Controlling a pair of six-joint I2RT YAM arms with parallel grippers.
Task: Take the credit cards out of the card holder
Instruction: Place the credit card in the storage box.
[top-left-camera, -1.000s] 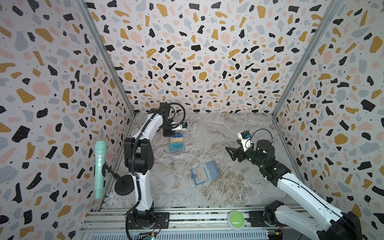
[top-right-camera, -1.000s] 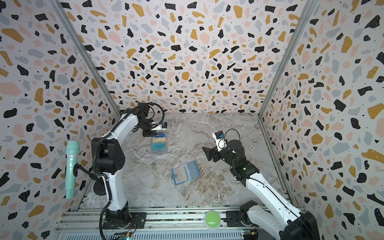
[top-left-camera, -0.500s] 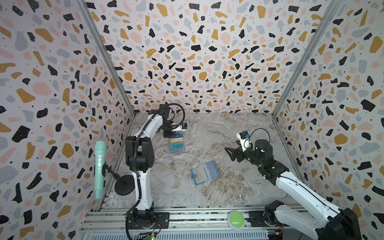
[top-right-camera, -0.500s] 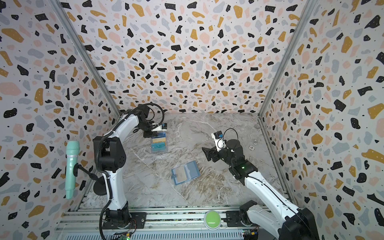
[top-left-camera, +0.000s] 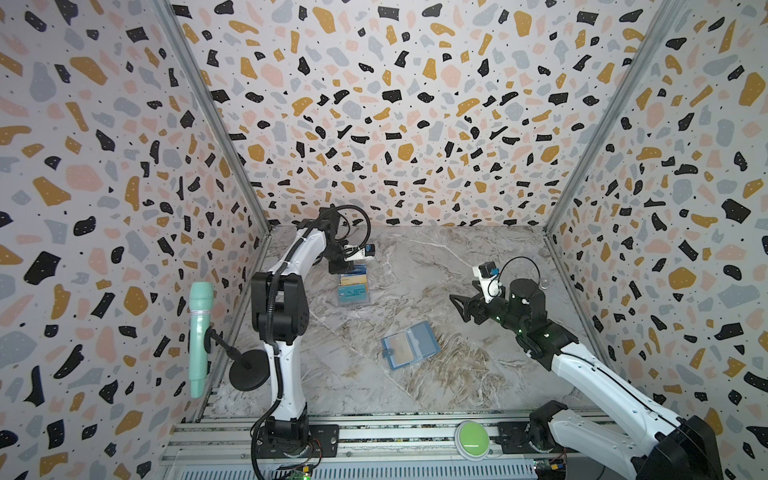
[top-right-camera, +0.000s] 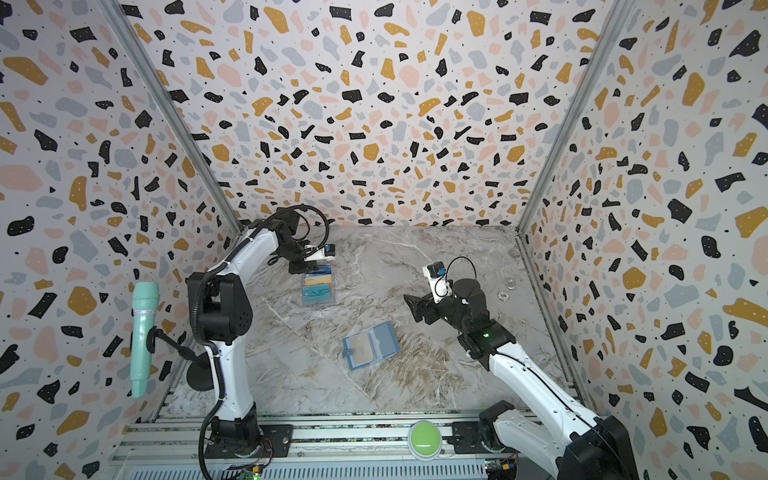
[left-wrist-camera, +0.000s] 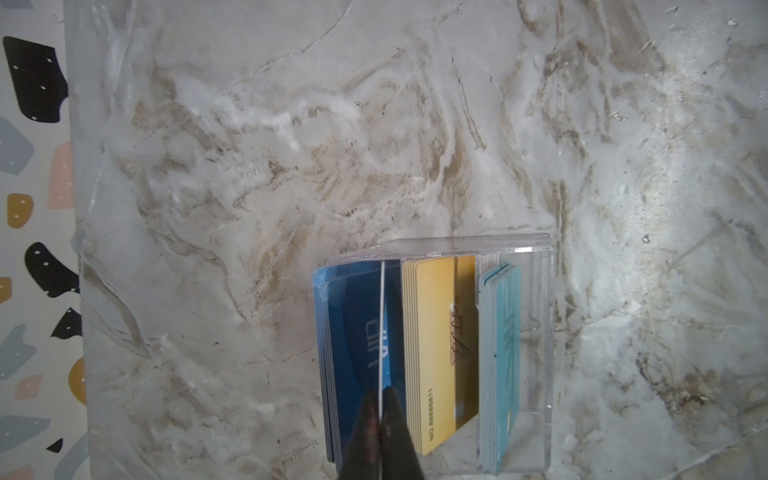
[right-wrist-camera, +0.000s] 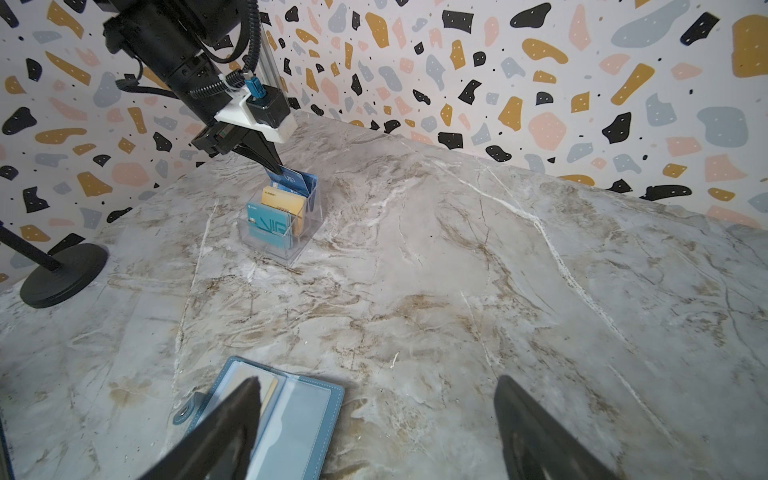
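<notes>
1 blue card (right-wrist-camera: 291, 180) sits pinched in the left gripper (left-wrist-camera: 379, 409) over the clear case (left-wrist-camera: 547, 353): likely the drop-off. Next, release it; the right gripper (right-wrist-camera: 377, 380) hangs wide.

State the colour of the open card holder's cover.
Dusty blue; the card holder shows best in right wrist view.

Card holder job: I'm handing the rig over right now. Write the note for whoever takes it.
Left gripper: shut on a blue card, edge-on in the clear case at the blue stack.
Right gripper: open, empty, above the table near the card holder.
Holder: open flat mid-table, apart from the case.
Done: that card is out of the holder.
Left: release it; a yellowish card seems to sit in one sleeve, so pull that next.
</notes>
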